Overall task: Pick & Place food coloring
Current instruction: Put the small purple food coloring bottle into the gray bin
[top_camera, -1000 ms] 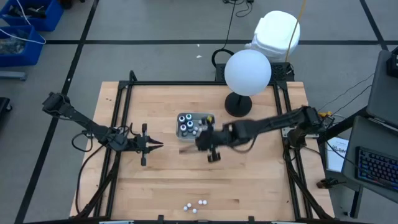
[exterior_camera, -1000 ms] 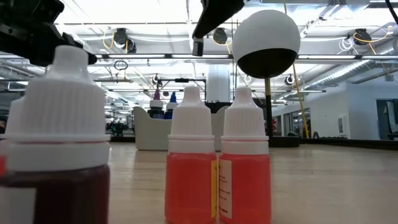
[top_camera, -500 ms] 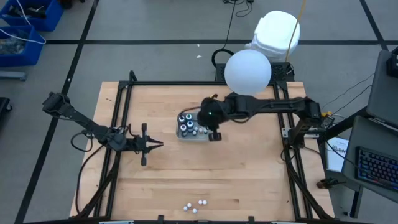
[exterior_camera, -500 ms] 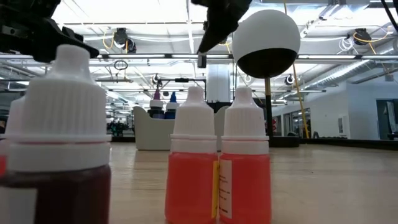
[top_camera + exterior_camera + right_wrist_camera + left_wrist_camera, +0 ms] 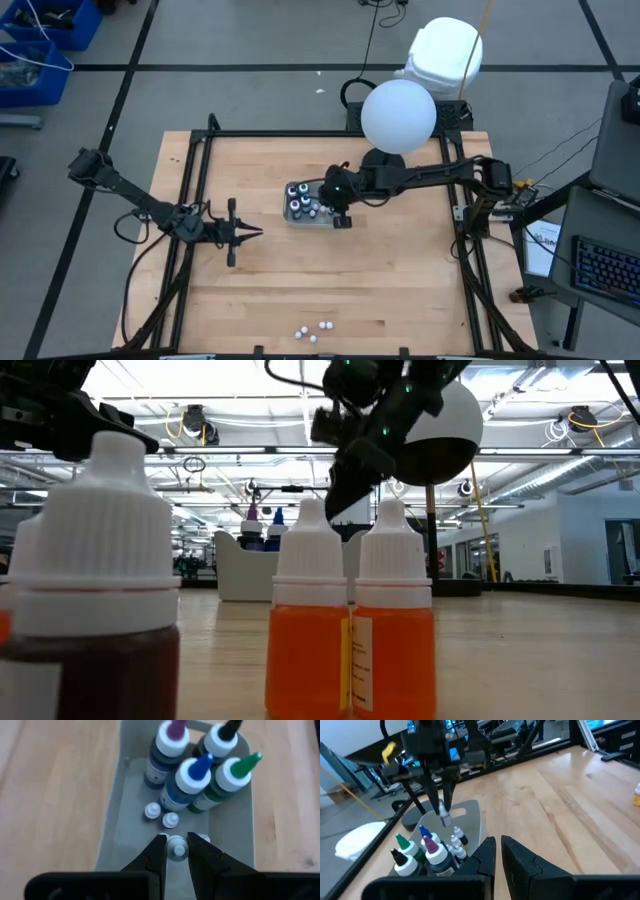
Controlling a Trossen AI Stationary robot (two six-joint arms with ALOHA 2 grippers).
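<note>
Right hand [image 5: 176, 851] gripped a small white-capped bottle [image 5: 176, 845] over the grey tray [image 5: 125, 795]; left hand [image 5: 256, 234] closed, empty, hovered above the tabletop [image 5: 400, 290].

Inside the grey tray [image 5: 112, 827], four larger bottles stand grouped at one end: one purple-tipped [image 5: 171, 742], one black-tipped [image 5: 220, 739], one blue-tipped [image 5: 191, 774], one green-tipped [image 5: 234, 772]. Four tiny white-capped bottles [image 5: 152, 811] show in the tray too, one more between the right gripper's [image 5: 176, 851] fingers. Five more tiny white-capped bottles [image 5: 313, 329] sit near the tabletop's [image 5: 400, 280] front edge. Two arms, two grippers, the left gripper [image 5: 252, 233] near the left edge
</note>
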